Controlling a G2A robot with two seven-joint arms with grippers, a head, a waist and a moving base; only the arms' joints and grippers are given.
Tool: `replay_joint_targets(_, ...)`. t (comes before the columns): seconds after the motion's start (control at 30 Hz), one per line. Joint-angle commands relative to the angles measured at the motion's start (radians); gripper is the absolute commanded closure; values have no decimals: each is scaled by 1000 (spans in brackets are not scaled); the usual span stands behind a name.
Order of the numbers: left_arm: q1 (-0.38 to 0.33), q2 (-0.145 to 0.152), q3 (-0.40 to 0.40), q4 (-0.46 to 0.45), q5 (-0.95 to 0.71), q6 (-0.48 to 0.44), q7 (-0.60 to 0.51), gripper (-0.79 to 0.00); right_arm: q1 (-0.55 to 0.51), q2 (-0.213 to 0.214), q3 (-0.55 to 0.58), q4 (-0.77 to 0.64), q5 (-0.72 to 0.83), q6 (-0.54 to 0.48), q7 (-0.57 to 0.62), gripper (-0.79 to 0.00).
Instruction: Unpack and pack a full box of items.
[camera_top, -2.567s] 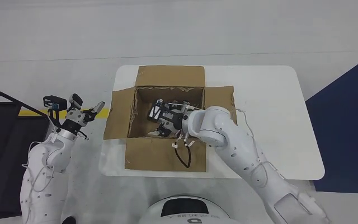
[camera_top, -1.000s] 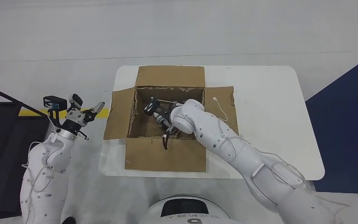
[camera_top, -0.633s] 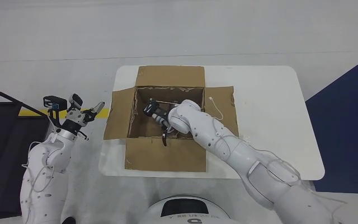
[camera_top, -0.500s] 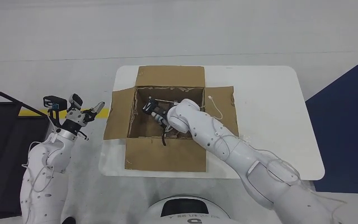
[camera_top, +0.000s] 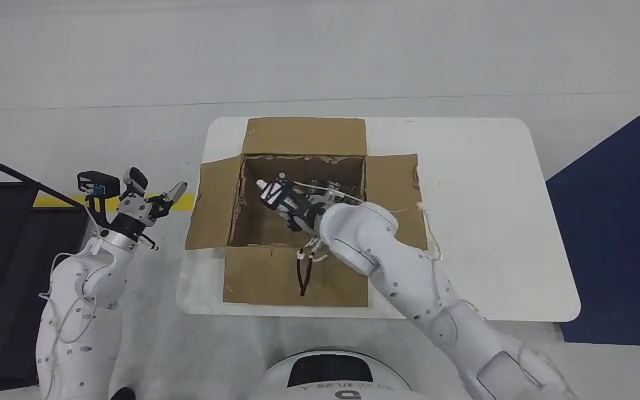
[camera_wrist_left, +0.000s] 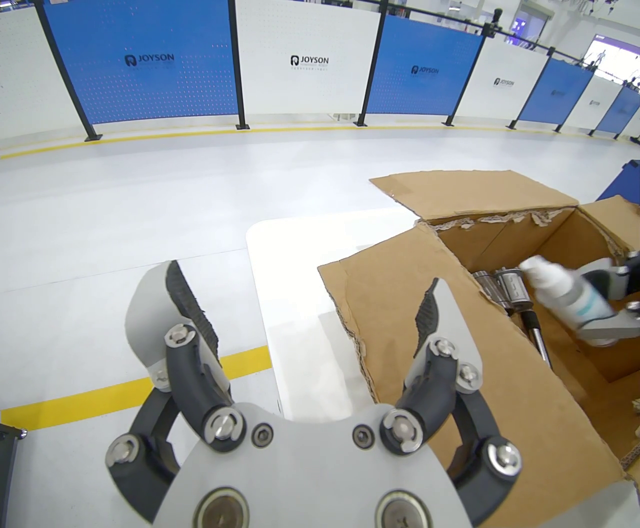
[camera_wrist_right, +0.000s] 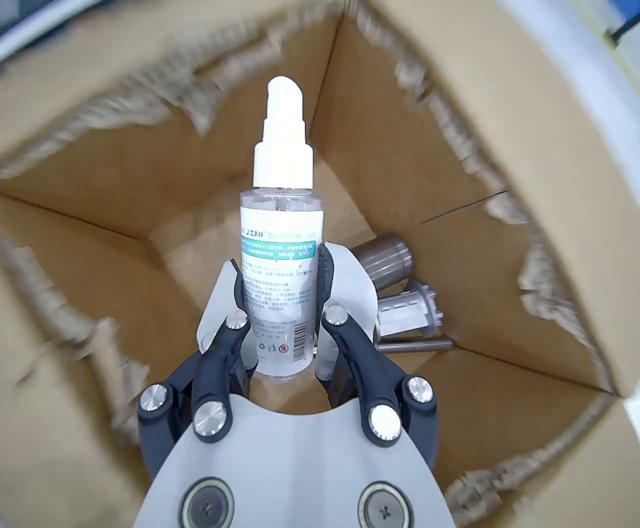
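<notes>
An open cardboard box (camera_top: 303, 134) stands on the white table (camera_top: 480, 200) with its flaps spread. My right gripper (camera_wrist_right: 280, 265) is shut on a clear spray bottle (camera_wrist_right: 281, 220) with a white pump top, held in the box's left part, nozzle away from the wrist. The spray bottle (camera_top: 272, 190) also appears from above and, tilted, in the left wrist view (camera_wrist_left: 560, 292). My left gripper (camera_wrist_left: 302, 280) hangs open and empty off the table's left side, apart from the box.
Inside the box lie metal cylinders (camera_wrist_right: 387, 262) and a thin metal rod (camera_wrist_right: 410, 345) near one wall. The box's torn inner edges (camera_wrist_right: 530, 270) ring the right gripper. The table's right half (camera_top: 500, 250) is bare. A yellow floor line (camera_wrist_left: 100, 395) runs left of the table.
The right arm has swung back toward the table's front while its gripper went down in the box's left part and closed on the spray bottle. The left arm has kept still.
</notes>
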Motion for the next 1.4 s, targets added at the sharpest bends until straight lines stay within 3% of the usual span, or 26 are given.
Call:
replay_joint_targets(0.0,0,0,0,0,0,0,0,-785,-95,23,69,-121,-34,-57,-111,0)
replay_joint_targets(0.2,0,0,0,0,0,0,0,-785,-312,71,253,-283,-118,-121,-466,0)
replay_joint_targets(0.57,0,0,0,0,0,0,0,-785,-596,109,610,-410,39,-96,-656,0)
replay_joint_targets(0.7,0,0,0,0,0,0,0,-785,-728,112,737,-422,115,-30,-726,0)
replay_joint_targets(0.87,0,0,0,0,0,0,0,-785,-834,114,876,-382,235,-41,-800,0)
replay_joint_targets(1.03,0,0,0,0,0,0,0,-785,-857,117,996,-286,390,-9,-720,0)
replay_joint_targets(1.17,0,0,0,0,0,0,0,-785,-787,131,1055,-182,520,-5,-434,0)
replay_joint_targets(1.37,0,0,0,0,0,0,0,-785,-670,147,1060,-105,535,60,-181,0)
